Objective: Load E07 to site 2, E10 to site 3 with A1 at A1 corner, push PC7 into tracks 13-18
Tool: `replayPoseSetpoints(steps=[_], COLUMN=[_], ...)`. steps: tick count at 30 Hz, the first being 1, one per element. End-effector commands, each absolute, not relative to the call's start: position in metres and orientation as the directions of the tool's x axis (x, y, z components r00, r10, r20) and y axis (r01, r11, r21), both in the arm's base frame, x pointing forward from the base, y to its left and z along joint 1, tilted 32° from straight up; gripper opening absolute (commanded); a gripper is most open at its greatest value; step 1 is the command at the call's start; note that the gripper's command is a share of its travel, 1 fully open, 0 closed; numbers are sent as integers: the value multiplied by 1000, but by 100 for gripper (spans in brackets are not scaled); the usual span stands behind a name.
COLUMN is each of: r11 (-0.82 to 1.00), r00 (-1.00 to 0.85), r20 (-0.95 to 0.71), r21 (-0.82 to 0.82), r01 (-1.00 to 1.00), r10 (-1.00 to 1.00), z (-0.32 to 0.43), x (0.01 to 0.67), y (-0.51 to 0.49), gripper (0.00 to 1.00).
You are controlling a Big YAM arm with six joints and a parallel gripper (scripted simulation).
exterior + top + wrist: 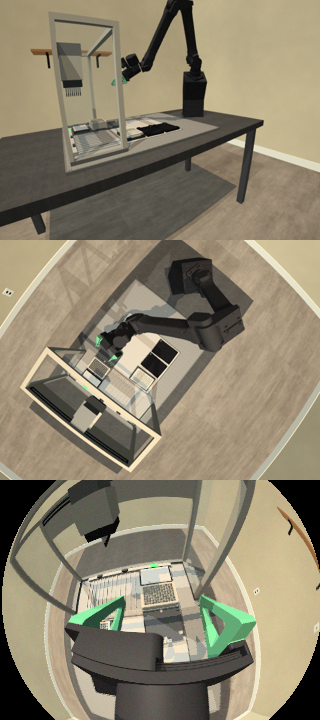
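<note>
- Dark wood-grain table (232,124) carried the whole set-up, with the arm's pedestal at its far edge, so that everything lay within reach.
- The pale frame (118,77) of the instrument stood over the rails; I took its open front to be why the arm (160,322) reached in from that side.
- PC7 (106,360) lay well in along the rails at the left of the deck. It looked down in its tracks rather than up on the ribs, though I could not be sure at that size.
- E07 (97,367), a tall pale block with a dark grid of wells, sat on the carrier's middle site, long side across the carrier. It looked level.
- E10 (91,378), low and light grey, sat on the site beyond it, nearest the back. Labels and A1 corners were too small to read.
- E01 (142,378) rested on its nest, untouched as far as I could judge; S1 (164,351) and S2 (154,365) showed bare and black.
- The gripper (104,352) hung high above the carrier's handle end, green fingers spread wide and holding nothing.
- The lamp (84,387) glowed green behind the tracks, so I judged the carrier home but the job not yet finished.
</note>
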State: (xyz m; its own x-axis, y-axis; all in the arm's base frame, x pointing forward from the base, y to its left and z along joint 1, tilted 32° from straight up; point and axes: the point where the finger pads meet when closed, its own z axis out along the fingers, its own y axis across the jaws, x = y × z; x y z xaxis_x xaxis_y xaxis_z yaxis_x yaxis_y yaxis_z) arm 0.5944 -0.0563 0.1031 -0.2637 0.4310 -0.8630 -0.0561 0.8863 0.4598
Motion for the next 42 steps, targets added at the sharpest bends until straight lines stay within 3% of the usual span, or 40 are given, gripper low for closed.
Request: replayPoseSetpoints(steps=[1,42], r11=[881,881], r00=[-240,-228], r20=[-866,-868], r21=[467,466], r01=[-70,-76], r10=[440,440], z=[121,182], x=[621,759], y=[-54,-33], gripper=[100,100])
